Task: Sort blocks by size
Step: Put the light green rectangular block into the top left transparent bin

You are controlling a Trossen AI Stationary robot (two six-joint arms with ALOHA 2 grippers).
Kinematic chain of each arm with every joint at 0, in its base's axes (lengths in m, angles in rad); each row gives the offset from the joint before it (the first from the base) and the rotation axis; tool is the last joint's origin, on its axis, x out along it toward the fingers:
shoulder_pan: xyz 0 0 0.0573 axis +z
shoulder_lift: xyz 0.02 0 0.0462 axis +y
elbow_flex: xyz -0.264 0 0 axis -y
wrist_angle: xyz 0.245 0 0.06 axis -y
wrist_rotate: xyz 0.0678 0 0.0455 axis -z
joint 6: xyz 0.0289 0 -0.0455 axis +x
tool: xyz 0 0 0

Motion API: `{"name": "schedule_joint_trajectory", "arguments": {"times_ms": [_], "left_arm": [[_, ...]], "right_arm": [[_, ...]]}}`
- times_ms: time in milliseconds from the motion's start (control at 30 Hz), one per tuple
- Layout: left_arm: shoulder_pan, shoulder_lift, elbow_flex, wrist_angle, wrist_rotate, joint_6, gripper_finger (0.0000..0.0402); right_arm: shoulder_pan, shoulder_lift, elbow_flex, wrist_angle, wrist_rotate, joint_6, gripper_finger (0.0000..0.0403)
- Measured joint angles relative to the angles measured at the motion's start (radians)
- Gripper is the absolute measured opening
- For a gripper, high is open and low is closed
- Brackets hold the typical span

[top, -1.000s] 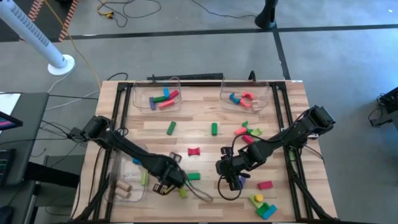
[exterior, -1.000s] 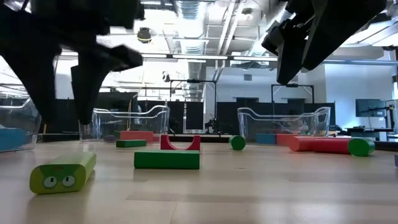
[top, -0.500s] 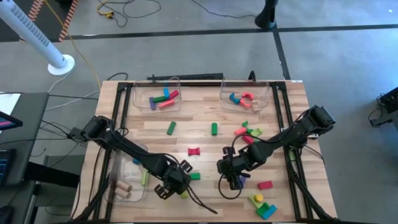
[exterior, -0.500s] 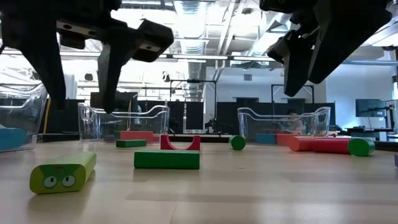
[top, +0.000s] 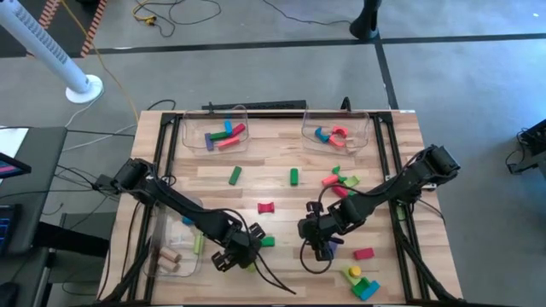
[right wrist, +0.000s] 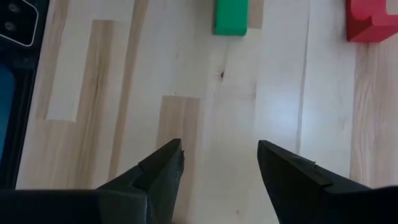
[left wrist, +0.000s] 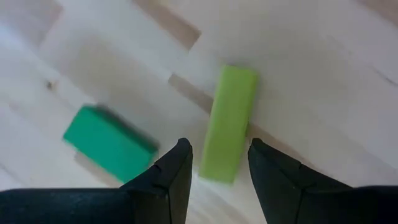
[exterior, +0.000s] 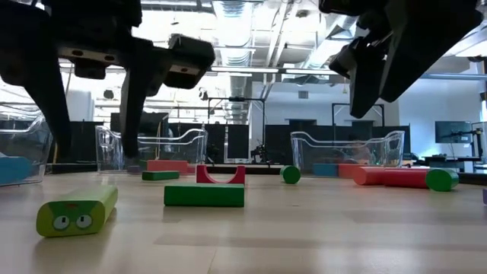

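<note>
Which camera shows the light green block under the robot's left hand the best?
The left wrist view: the light green block lies flat on the table, big and clear, just ahead of the open left hand. The low view shows its end. From above the arm mostly hides it.

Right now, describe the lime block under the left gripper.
The lime block is a flat, matte, yellow-green bar that looks like painted wood. It lies flat on the bare table, with one end between the fingers of the left gripper, which stands open above it without touching it. The low view shows two small round eyes on one end. A darker green block lies apart beside it.
</note>
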Motion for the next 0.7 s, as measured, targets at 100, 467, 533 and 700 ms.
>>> {"name": "schedule_joint_trajectory", "arguments": {"times_ms": [100, 467, 533, 700], "left_arm": [[0.002, 0.015, -0.022, 0.019, 0.007, 0.032, 0.0147], [0.022, 0.049, -0.025, 0.035, 0.011, 0.032, 0.0147], [0.03, 0.068, -0.025, 0.024, 0.037, 0.031, 0.0147], [0.033, 0.074, -0.024, 0.03, 0.048, 0.025, 0.0146]], "right_arm": [[-0.002, 0.0, 0.0, 0.003, 0.0, 0.0, 0.024], [0.001, 0.0, -0.001, 0.007, 0.0, 0.008, 0.024], [0.0, 0.0, -0.001, 0.007, 0.0, 0.008, 0.024], [0.0, 0.0, -0.001, 0.007, 0.0, 0.01, 0.024]]}}
